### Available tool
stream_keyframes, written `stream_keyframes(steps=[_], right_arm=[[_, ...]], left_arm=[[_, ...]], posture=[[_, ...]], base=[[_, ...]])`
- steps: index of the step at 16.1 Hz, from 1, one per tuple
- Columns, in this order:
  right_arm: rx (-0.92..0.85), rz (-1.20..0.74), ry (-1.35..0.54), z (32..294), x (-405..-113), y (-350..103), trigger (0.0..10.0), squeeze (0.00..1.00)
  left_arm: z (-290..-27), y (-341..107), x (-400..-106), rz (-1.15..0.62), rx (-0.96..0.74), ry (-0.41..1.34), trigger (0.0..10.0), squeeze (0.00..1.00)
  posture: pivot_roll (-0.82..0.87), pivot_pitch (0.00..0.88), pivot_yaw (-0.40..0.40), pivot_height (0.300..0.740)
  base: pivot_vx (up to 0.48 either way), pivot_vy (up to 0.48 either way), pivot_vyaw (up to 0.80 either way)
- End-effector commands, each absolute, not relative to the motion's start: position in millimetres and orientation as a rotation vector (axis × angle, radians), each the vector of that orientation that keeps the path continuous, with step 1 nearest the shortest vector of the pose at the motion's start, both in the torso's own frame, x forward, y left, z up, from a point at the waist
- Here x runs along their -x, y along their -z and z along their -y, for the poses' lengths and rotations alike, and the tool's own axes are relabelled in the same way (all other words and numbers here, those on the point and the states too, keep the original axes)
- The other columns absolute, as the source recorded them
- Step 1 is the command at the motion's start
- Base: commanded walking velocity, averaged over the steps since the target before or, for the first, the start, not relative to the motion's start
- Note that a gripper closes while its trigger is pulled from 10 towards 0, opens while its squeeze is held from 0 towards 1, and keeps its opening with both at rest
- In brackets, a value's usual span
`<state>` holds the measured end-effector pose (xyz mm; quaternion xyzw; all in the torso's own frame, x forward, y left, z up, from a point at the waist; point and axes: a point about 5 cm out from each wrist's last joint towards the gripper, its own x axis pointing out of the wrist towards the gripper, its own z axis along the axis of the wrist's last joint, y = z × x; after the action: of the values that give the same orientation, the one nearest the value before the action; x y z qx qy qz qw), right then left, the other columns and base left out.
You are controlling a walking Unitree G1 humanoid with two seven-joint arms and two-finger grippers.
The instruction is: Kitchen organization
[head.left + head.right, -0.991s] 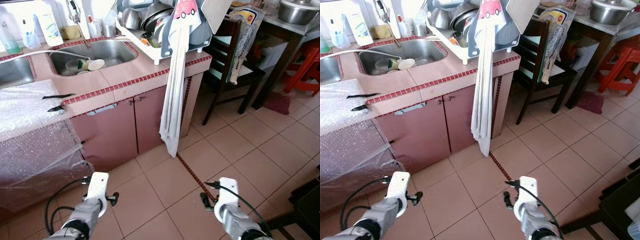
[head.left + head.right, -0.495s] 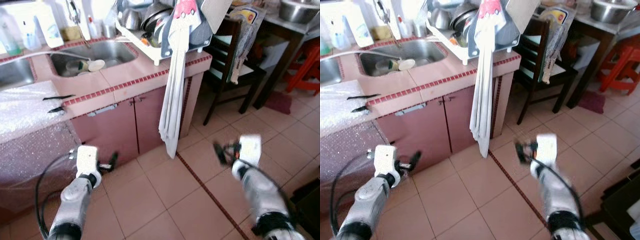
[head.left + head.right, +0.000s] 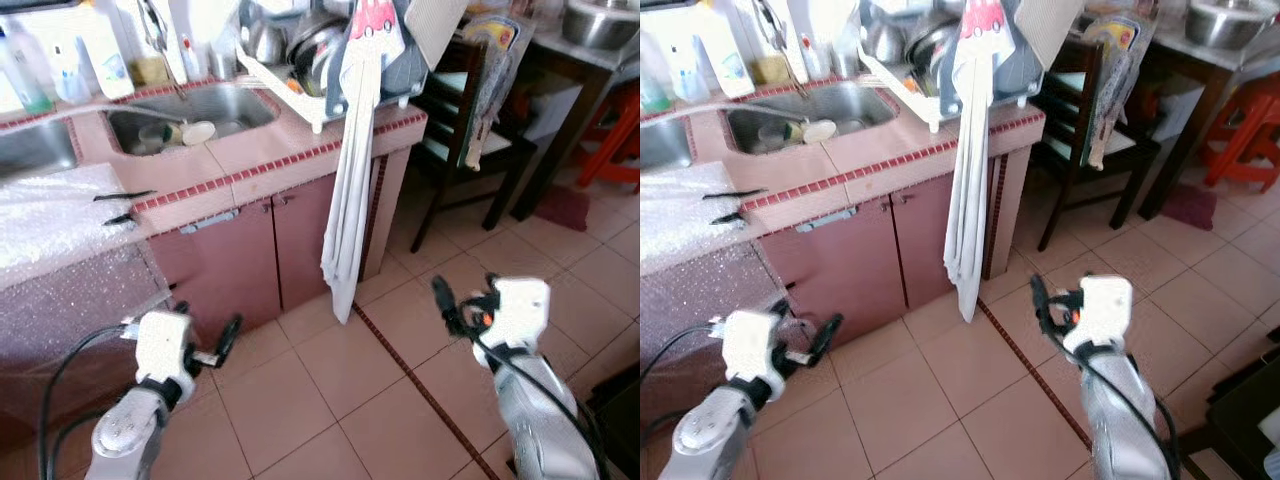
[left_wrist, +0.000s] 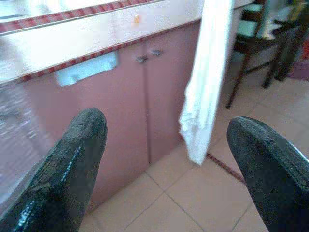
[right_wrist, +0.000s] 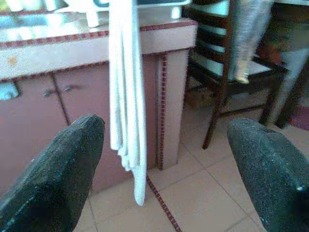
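Towel (image 3: 352, 190): white, hangs from the dish rack (image 3: 300, 90) down the pink cabinet's (image 3: 250, 260) front.
Worktop (image 3: 250, 160): pink tile, sink (image 3: 180, 110) set in it.
Left gripper (image 3: 225, 340): raised over the floor near the cabinet, jaws spread, empty.
Right gripper (image 3: 442, 300): raised beside the towel, jaws spread, empty.
Chair (image 3: 470, 150): dark, beyond the worktop's end.

Glossy pink tile covers the surface (image 3: 270, 165), edged with small red mosaic; at its 11 o'clock sits a dull metal sink (image 3: 190, 105). A soft white cloth towel (image 3: 350, 190) hangs matt. Clear bubble wrap (image 3: 60, 215) glints. Floor tiles (image 3: 330, 390) look smooth, satin
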<state>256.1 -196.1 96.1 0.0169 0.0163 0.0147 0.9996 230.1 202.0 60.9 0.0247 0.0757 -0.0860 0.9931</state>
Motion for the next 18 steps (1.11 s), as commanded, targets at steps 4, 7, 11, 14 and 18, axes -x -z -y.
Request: stream_keyframes(steps=[4, 7, 11, 14, 18], right_arm=[[-0.031, -0.074, 0.04, 201, -234, -98, 10.0, 0.0], [0.055, -0.044, 0.002, 201, -247, -114, 10.0, 0.0], [0.05, -0.057, 0.008, 202, -250, -116, 10.0, 0.0], [0.046, -0.056, -0.004, 195, -253, -119, 10.0, 0.0], [0.035, -0.035, -0.003, 196, -256, -122, 10.0, 0.0]], left_arm=[[-206, -64, -221, -0.178, -0.093, 0.118, 10.0, 0.0], [-198, -67, -230, -0.169, -0.085, 0.134, 10.0, 0.0], [-196, -66, -233, -0.183, -0.08, 0.085, 10.0, 0.0], [-197, -68, -235, -0.169, -0.092, 0.065, 10.0, 0.0], [-192, -74, -242, -0.159, -0.076, 0.056, 10.0, 0.0]], posture=[[-0.05, 0.0, 0.016, 0.74], [-0.06, 0.0, 0.0, 0.74], [-0.06, 0.0, -0.006, 0.74], [-0.05, 0.0, -0.006, 0.74], [-0.05, 0.0, -0.005, 0.74]], base=[[0.0, 0.0, 0.0], [0.0, 0.0, 0.27], [0.0, 0.0, 0.8], [0.0, 0.0, 0.8], [0.0, 0.0, 0.8]])
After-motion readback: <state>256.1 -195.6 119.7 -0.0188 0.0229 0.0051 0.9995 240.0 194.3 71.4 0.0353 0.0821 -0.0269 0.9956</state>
